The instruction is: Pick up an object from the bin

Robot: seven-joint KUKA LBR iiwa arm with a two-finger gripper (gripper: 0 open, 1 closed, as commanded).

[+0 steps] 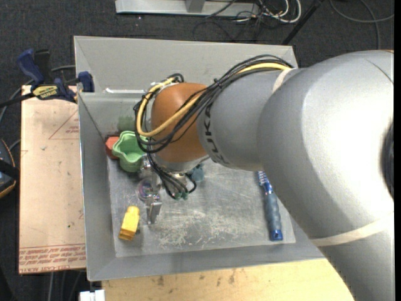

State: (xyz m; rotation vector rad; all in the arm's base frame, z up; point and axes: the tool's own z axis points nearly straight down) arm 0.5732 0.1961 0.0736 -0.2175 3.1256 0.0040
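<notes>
My gripper (151, 211) hangs low over the bin's front left part, its metal fingers pointing down close together. Nothing shows between them. A small yellow block (130, 222) lies on the floor just left of the fingertips, apart from them. Behind the gripper, near the left wall, a green cup-like piece (130, 150) sits beside a red piece (113, 145). A small dark teal thing (197, 175) lies under the wrist, partly hidden.
A blue pen (270, 207) lies lengthwise at the right side of the bin floor. The arm and its orange cover hide the bin's middle and back. Bare floor stretches between the yellow block and the pen.
</notes>
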